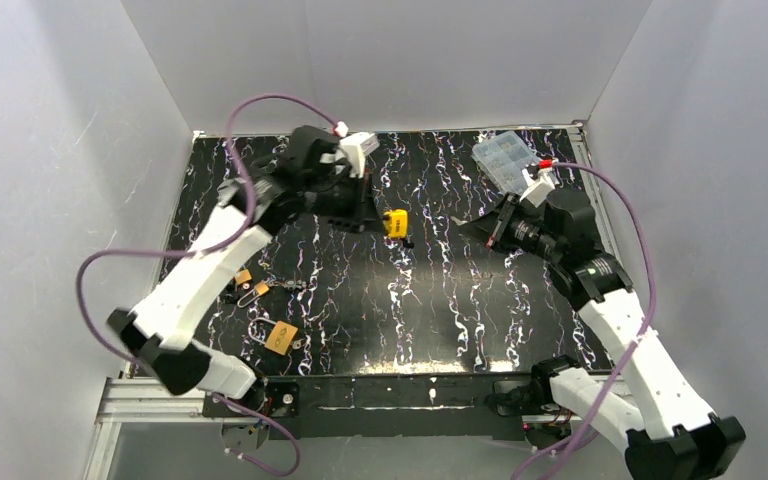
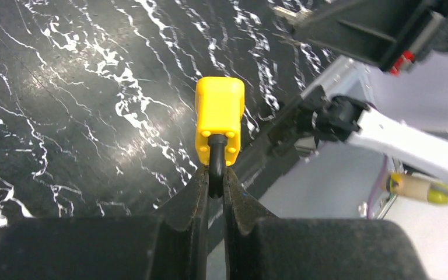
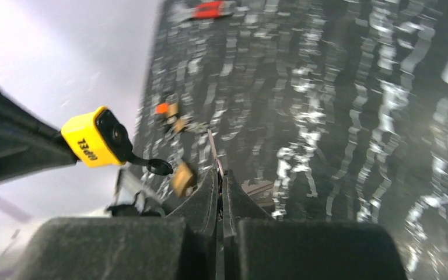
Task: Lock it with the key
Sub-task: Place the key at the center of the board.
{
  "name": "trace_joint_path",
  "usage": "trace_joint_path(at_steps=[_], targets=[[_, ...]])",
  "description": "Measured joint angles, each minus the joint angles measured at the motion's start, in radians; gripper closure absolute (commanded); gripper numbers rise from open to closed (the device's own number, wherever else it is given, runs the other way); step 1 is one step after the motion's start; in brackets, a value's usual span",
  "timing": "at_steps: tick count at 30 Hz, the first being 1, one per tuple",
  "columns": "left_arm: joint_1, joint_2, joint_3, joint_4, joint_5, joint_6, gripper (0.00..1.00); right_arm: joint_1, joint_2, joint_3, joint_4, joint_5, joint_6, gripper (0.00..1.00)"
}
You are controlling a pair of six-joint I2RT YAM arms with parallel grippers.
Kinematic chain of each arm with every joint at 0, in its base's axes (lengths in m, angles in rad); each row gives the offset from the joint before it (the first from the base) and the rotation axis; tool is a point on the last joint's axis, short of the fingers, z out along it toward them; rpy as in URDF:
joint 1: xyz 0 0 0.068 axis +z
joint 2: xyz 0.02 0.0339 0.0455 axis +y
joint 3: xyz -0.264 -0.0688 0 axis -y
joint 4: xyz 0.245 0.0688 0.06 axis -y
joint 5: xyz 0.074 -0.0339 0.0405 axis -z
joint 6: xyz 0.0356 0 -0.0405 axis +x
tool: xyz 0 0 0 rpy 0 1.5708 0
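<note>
Yellow lock (image 2: pixel 220 114) — in left end effector (image 2: pixel 214 175).

Counter (image 1: pixel 440 300): black surface with white marbled veining, showing bright glare patches. Enclosed on three sides by plain white panels: left wall (image 1: pixel 50 150), back wall (image 1: pixel 390 60), right wall (image 1: pixel 720 120). Aluminium rail (image 1: pixel 150 400) at lower left. Lighting even.

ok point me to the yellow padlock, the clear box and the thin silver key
yellow padlock (image 2: pixel 220 114): left wrist view, on the middle of its yellow body
clear box (image 1: pixel 505 162): top external view, on the middle of its lid
key (image 3: pixel 213 150): right wrist view, on the thin silvery blade, midway along it
</note>
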Motion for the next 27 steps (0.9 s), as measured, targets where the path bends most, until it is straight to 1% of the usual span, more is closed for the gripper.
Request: trace_joint_path(at_steps=[3, 6, 10, 13, 18, 23, 27], targets=[[0.0, 0.122, -0.044, 0.095, -0.031, -0.064, 1.0, -0.035, 0.048, -0.027, -0.058, 0.117, 0.026, 0.99], [-0.002, 0.282, -0.052, 0.182, -0.035, -0.121, 1.0, -0.08, 0.088, -0.053, -0.121, 0.204, 0.047, 0.99], [-0.008, 0.462, -0.052, 0.303, -0.013, -0.185, 1.0, -0.159, 0.17, -0.066, -0.123, 0.281, 0.066, 0.99], [-0.016, 0.593, -0.042, 0.393, 0.031, -0.234, 1.0, -0.206, 0.251, -0.076, -0.108, 0.308, 0.074, 0.99], [-0.022, 0.795, 0.023, 0.51, 0.125, -0.317, 1.0, -0.235, 0.393, -0.082, -0.085, 0.319, 0.076, 0.99], [-0.023, 0.892, 0.053, 0.606, 0.214, -0.395, 1.0, -0.235, 0.53, -0.075, -0.067, 0.318, 0.071, 0.99], [-0.022, 0.925, 0.084, 0.619, 0.267, -0.424, 1.0, -0.235, 0.597, -0.055, -0.063, 0.319, 0.064, 0.99]])
